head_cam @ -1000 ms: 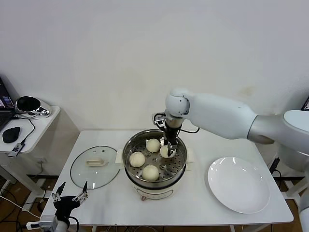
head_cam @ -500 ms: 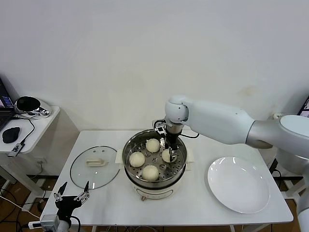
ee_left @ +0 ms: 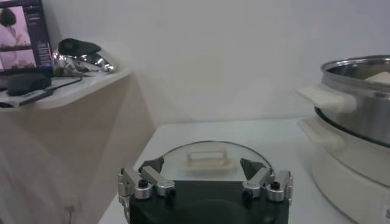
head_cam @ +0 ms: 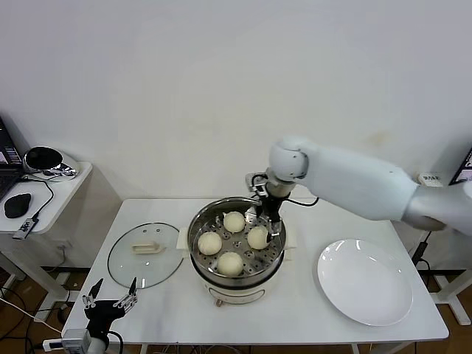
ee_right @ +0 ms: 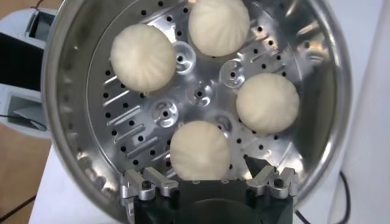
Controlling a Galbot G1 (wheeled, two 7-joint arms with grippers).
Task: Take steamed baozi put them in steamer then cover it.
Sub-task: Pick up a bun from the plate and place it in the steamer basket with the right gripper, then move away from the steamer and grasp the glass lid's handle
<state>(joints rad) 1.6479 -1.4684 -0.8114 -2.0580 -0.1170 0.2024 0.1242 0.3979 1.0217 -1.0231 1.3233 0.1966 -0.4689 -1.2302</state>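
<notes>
head view: four baozi sitting in the steamer, cover waiting on the bench

head view is showing the steamer (head_cam: 236, 247) standing at the middle of the bench (head_cam: 295, 313), with all four steamed baozi (head_cam: 257, 237) resting on its perforated tray. the right claw (head_cam: 263, 219) is hanging just above the steamer's far rim, its fingers (ee_right: 268, 180) standing apart and gripping nothing, with the nearest bun lying loose below them. the cover (head_cam: 145, 254) is lying flat near the bench's left edge, handle up, right beside the pot. the left claw (head_cam: 108, 302) is hovering low off the bench's front-left corner, jaws apart and empty, facing the cover's handle. a bare white plate (head_cam: 364, 281) is sitting toward the right edge.

risks from here, as i am judging them: the right claw is sitting so close over the bun that a sideways pull-out could be nudging it or clipping the steel rim. the glass cover is smooth and its bar handle narrow, so a shallow or off-centre grip could be letting it tilt or slip. if the cover is coming down off-centre, its metal rim could be catching the pot's edge or pressing on a bun.

no brand, label or readable writing is showing on any of the task's things.
</notes>
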